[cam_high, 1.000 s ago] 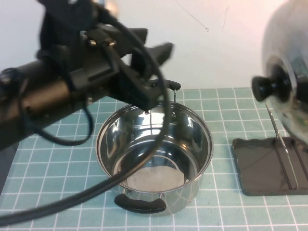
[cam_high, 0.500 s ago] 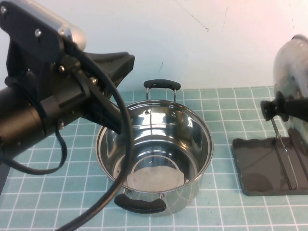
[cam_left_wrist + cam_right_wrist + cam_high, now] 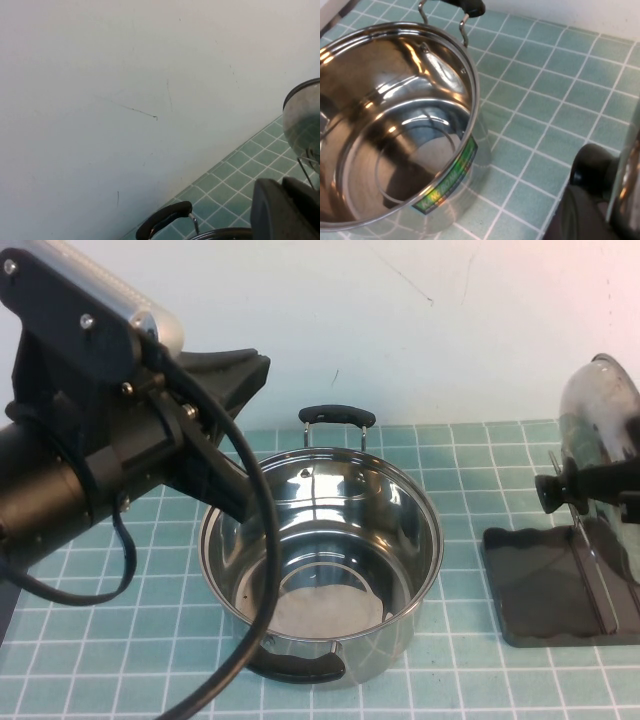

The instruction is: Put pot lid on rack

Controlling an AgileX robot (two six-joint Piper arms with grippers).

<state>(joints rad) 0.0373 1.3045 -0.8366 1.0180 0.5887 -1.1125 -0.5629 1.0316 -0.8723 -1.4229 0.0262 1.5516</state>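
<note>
The shiny pot lid [image 3: 592, 410] stands on edge at the far right, directly above the dark rack [image 3: 545, 585] and its wire dividers [image 3: 592, 575]. My right gripper [image 3: 580, 485] is shut on the lid's black knob [image 3: 552, 491], reaching in from the right edge. In the right wrist view the knob [image 3: 592, 164] and the lid's rim [image 3: 626, 185] sit against my right gripper [image 3: 587, 205]. My left gripper [image 3: 238, 368] hangs raised over the pot's left side, holding nothing; it also shows in the left wrist view [image 3: 287, 210].
The deep steel pot [image 3: 320, 560] with two black handles stands uncovered at the middle of the green tiled mat [image 3: 470, 455], left of the rack; it also shows in the right wrist view [image 3: 395, 125]. A white wall [image 3: 450, 330] runs behind.
The right gripper has carried the lid down and to the right, closer to the rack. The left arm has drawn back to the left, off the pot's far handle.
</note>
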